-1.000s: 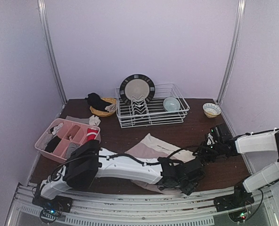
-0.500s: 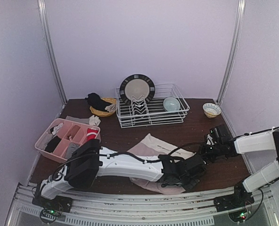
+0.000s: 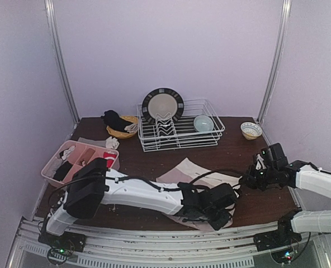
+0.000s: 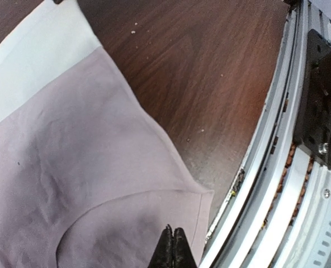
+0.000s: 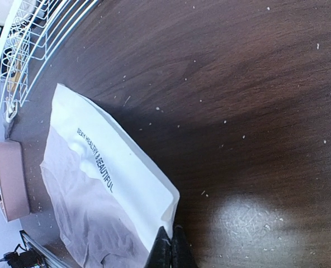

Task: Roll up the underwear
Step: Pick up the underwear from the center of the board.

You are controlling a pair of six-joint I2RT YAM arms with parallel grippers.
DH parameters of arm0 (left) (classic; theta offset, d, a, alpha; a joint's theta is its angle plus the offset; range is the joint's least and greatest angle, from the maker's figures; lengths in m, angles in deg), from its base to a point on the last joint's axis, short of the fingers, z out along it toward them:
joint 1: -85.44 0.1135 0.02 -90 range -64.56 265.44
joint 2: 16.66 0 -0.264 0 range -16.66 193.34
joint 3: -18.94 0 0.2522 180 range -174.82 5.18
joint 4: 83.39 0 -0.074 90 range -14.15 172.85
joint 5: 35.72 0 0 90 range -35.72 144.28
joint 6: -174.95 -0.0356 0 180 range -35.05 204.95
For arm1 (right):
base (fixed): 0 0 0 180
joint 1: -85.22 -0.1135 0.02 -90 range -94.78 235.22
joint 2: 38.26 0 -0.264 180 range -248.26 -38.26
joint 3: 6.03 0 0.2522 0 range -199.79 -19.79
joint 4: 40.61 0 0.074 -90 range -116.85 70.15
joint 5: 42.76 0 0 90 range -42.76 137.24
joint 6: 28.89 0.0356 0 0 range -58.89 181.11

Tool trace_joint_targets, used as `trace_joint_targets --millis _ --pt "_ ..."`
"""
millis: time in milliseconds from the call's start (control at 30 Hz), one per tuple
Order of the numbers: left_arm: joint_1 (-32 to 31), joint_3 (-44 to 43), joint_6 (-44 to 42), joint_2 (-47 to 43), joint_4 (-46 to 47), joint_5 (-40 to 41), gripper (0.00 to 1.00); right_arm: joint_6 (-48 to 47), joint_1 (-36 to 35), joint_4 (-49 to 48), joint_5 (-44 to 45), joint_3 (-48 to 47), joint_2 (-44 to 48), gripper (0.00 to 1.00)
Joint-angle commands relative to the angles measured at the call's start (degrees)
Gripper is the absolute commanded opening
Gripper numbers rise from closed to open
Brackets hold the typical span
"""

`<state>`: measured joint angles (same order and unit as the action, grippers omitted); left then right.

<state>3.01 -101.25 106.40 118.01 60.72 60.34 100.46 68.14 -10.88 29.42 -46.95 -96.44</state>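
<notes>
Counter (image 3: 249, 153): dark wood, dusted with pale crumbs, with a metal rail along its 6 o'clock edge.
Left arm (image 3: 137, 192): white and black, lying low across the near side of the counter from 7 o'clock toward 5 o'clock.
Right arm (image 3: 322, 181): comes in from 4 o'clock, wrist pointing toward the centre.
Dish rack (image 3: 210, 137): white wire, at 12 o'clock.
Underwear (image 3: 182, 173): pale mauve with a white printed waistband, spread flat just near of centre, between 5 and 6 o'clock. Its waistband lies toward 3 o'clock, and its near hem reaches the counter's edge by the rail.
Pink tray (image 3: 65, 184): at 9 o'clock, its compartments holding rolled socks and small cloths.
Plate (image 3: 162, 105): cream with a dark striped rim, upright in the rack's 9 o'clock end.
Yellow basket (image 3: 123, 134): at 11 o'clock, just beside the rack, with dark cloth piled in it.
Blue bowl (image 3: 203, 123): inside the rack, toward its 3 o'clock end.
Patterned bowl (image 3: 250, 130): on the counter at 2 o'clock, apart from the rack.
Left pincer (image 4: 173, 248): closed, tips at the flat mauve cloth near the underwear's 6 o'clock corner.
Right pincer (image 5: 168, 245): closed, tips pinching the white waistband's edge at its near corner.
</notes>
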Motion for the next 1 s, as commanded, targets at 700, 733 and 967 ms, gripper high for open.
trace_joint_targets --millis 700,733,967 --pt "-1.0 -16.5 -3.6 8.9 -2.7 4.2 0.80 3.9 -0.4 0.8 2.2 1.0 -0.7 0.00" --pt "-1.0 -17.0 -3.8 9.3 -2.7 4.7 0.78 3.9 -0.3 0.7 2.3 1.2 -0.9 0.00" --pt "-1.0 -19.2 -5.0 11.9 -3.6 5.8 0.75 2.8 -0.3 -0.3 2.0 1.5 -3.1 0.00"
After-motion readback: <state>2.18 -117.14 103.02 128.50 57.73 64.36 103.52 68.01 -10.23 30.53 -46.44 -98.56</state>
